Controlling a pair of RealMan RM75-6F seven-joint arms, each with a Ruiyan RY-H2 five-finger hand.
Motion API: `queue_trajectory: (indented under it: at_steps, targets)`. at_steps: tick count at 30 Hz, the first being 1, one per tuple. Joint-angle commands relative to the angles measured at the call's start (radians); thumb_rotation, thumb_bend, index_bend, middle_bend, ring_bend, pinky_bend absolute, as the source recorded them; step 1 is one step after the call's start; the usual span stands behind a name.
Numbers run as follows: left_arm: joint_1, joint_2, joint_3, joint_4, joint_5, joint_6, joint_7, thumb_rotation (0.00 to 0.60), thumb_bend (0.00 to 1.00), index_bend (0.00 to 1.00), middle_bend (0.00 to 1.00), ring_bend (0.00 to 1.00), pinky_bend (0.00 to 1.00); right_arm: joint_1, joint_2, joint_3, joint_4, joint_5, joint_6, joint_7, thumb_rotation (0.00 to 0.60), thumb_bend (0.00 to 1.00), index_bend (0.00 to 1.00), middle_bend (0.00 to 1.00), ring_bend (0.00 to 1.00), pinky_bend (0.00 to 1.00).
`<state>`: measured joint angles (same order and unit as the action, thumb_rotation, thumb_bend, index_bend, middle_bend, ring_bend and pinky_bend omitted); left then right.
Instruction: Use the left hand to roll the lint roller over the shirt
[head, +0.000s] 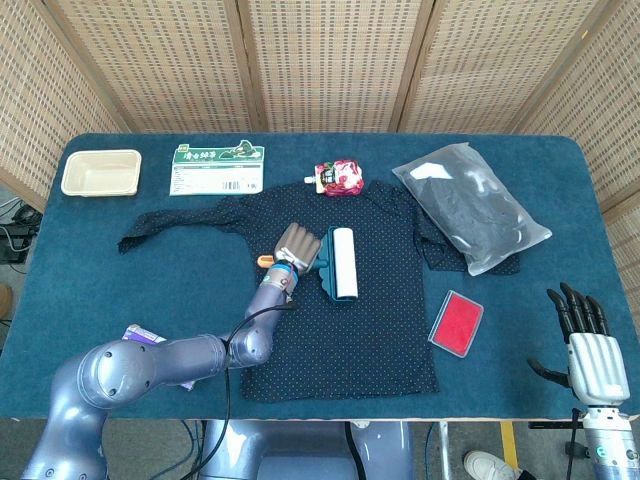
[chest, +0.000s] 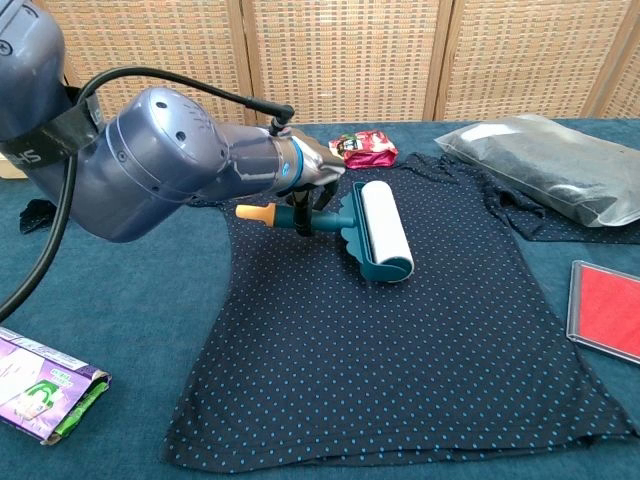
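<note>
Printed text on the white-and-green card and the purple packet

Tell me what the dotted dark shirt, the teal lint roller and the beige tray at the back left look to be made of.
Dark navy dotted shirt: thin woven or knit cloth, matte; it lies limp with soft creases.
Teal lint roller with white drum: frame looks like moulded hard plastic with a slight sheen; the drum is probably sticky paper, though that cannot be confirmed.
Beige rectangular tray: matte, possibly pressed pulp or plastic; the view leaves it open.
</note>
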<state>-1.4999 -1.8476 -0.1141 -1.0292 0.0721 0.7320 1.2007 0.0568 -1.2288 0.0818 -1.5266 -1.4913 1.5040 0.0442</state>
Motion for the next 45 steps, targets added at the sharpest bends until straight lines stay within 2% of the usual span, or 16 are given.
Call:
queue_trajectory:
  at_steps: [1,6,16,23,28,38,45]
  targets:
    - [0.002,0.001,0.006,-0.004,0.0,0.008,0.004,0.6,0.5,0.86,0.88,0.73,0.68,0.0,-0.001,-0.002,0.002,0.001,-0.002,0.0,0.6,0.06,0.0,0.0,0.0,0.0]
    - [0.036,0.047,0.031,-0.064,0.013,0.041,-0.006,0.6,0.51,0.86,0.88,0.73,0.68,-0.001,-0.001,-0.003,0.002,-0.006,0.006,-0.006,0.6,0.06,0.0,0.0,0.0,0.0]
    - [0.159,0.229,0.121,-0.262,0.118,0.092,-0.092,0.6,0.51,0.86,0.88,0.73,0.68,0.003,-0.013,-0.019,-0.006,-0.026,0.0,-0.043,0.6,0.06,0.0,0.0,0.0,0.0]
    - [0.226,0.322,0.17,-0.32,0.186,0.105,-0.153,0.6,0.51,0.86,0.88,0.73,0.68,0.007,-0.024,-0.031,-0.011,-0.041,-0.006,-0.068,0.6,0.06,0.0,0.0,0.0,0.0]
    - [0.235,0.312,0.167,-0.299,0.205,0.088,-0.176,0.6,0.51,0.86,0.88,0.73,0.68,0.009,-0.027,-0.032,-0.012,-0.042,-0.007,-0.072,0.6,0.06,0.0,0.0,0.0,0.0]
    - [0.201,0.236,0.137,-0.241,0.21,0.074,-0.164,0.6,0.51,0.86,0.88,0.73,0.68,0.01,-0.026,-0.03,-0.01,-0.037,-0.011,-0.064,0.6,0.06,0.0,0.0,0.0,0.0]
    - [0.101,0.106,0.075,-0.148,0.102,0.077,-0.069,0.6,0.51,0.86,0.88,0.73,0.68,0.011,-0.024,-0.028,-0.005,-0.029,-0.016,-0.054,0.6,0.06,0.0,0.0,0.0,0.0]
